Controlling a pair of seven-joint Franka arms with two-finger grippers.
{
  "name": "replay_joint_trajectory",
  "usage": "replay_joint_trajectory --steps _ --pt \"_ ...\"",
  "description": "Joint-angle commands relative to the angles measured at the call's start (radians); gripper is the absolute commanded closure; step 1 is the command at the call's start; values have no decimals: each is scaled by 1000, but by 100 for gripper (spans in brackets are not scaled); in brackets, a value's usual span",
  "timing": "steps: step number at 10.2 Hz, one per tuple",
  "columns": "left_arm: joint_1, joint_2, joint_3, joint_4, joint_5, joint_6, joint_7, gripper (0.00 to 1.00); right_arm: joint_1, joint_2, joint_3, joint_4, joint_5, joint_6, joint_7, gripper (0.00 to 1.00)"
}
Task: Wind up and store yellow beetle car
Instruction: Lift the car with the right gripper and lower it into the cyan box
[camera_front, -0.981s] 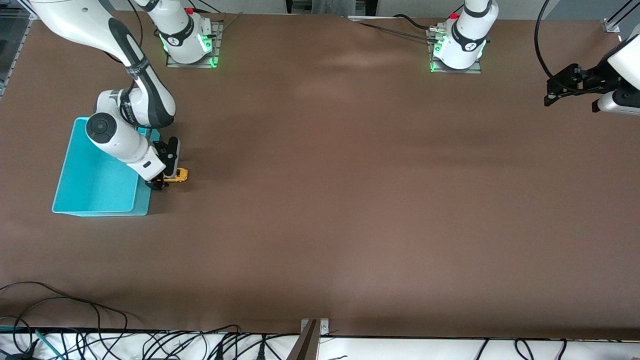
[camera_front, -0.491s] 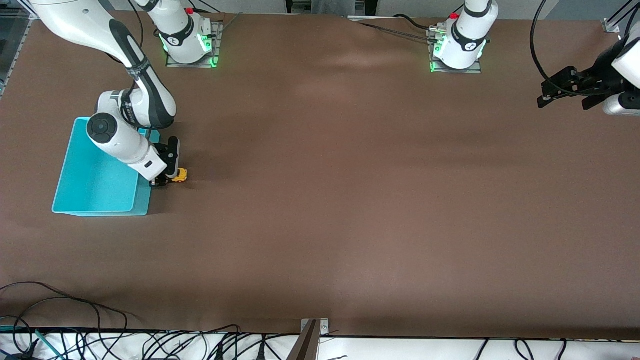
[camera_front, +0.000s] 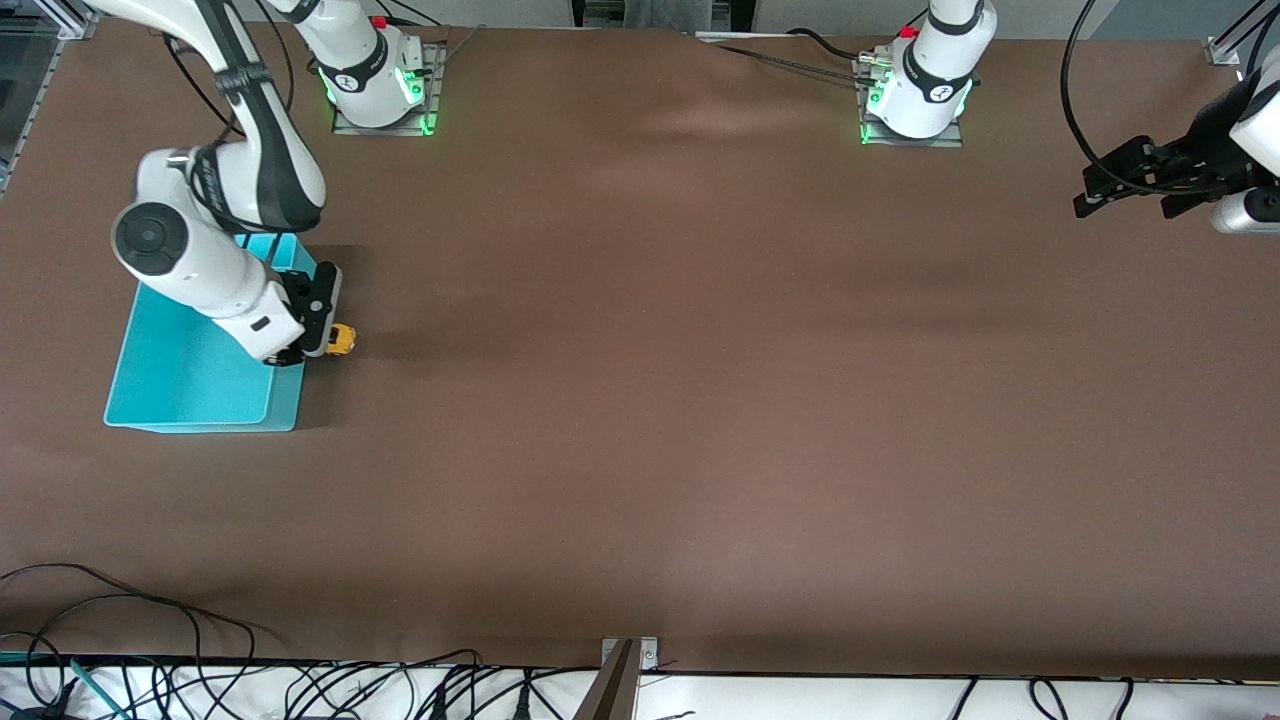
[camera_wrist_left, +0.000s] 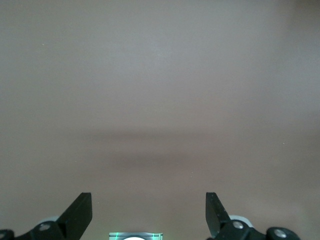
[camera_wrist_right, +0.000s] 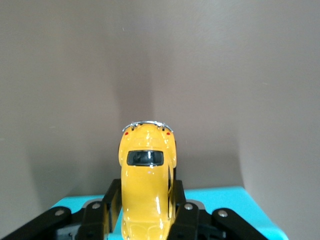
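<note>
Table: you have open brown surface across the middle and toward the left arm's end. Obstacle: turquoise bin at the right arm's end, its wall rising beside the right gripper, which grips the yellow beetle car just over the rim. Left gripper waits, fingers apart, over bare table

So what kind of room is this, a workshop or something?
Most likely a robotics lab. Four white arms are bolted to a brown table, cables trail along its edge, and the right gripper holds a yellow beetle car beside a turquoise bin, while the left gripper waits open.
</note>
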Motion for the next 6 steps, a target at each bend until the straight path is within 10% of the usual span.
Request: replay_joint_trajectory --steps 1,6 --pt "3 15 -2 34 -20 -25 -15 0 -6 -51 -51 117 1 -187 44 100" --pt "6 12 -2 14 -29 -42 -13 0 -9 -39 -286 -69 -12 78 29 100"
